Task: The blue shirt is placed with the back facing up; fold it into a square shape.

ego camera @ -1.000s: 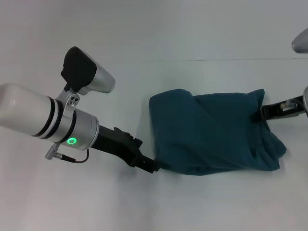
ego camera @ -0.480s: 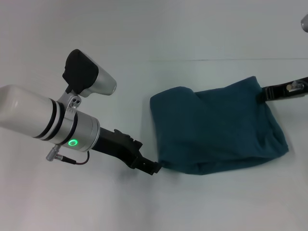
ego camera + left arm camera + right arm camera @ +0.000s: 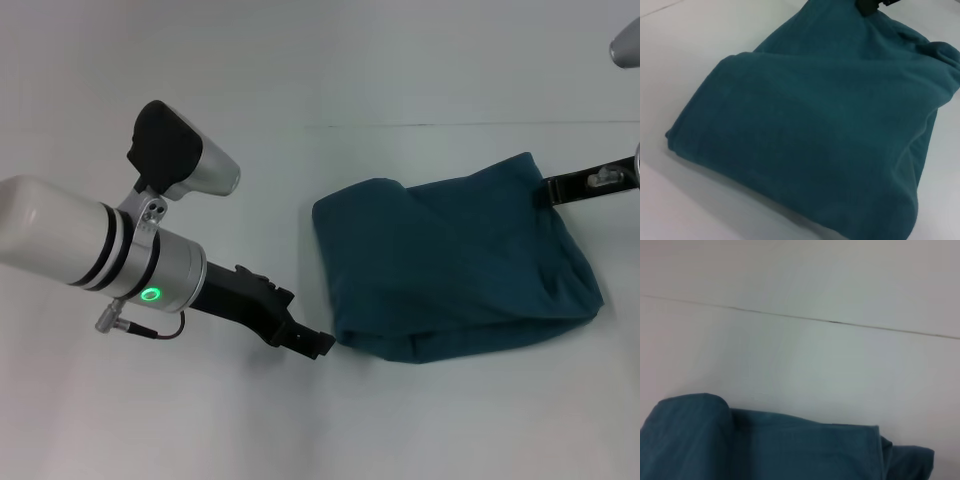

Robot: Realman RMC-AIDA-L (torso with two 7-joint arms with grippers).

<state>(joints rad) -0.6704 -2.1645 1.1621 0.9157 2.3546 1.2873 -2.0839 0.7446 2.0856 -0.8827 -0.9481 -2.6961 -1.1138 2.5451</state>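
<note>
Two grippers bracket the shirt [image 3: 455, 265], which lies mid-table, long axis left-right. Left gripper [image 3: 318, 345] touches its near-left corner; right gripper [image 3: 560, 187] sits at the far-right corner (can't tell either grip). You're equally near w/ both.

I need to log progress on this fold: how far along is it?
Done: the shirt is already gathered into a compact, several-layer bundle, roughly rectangular but lumpy. In hand: the left gripper is at its near left corner, the right gripper at its far right corner. Left: flattening and squaring it, since the right side bulges and the edges are uneven.
</note>
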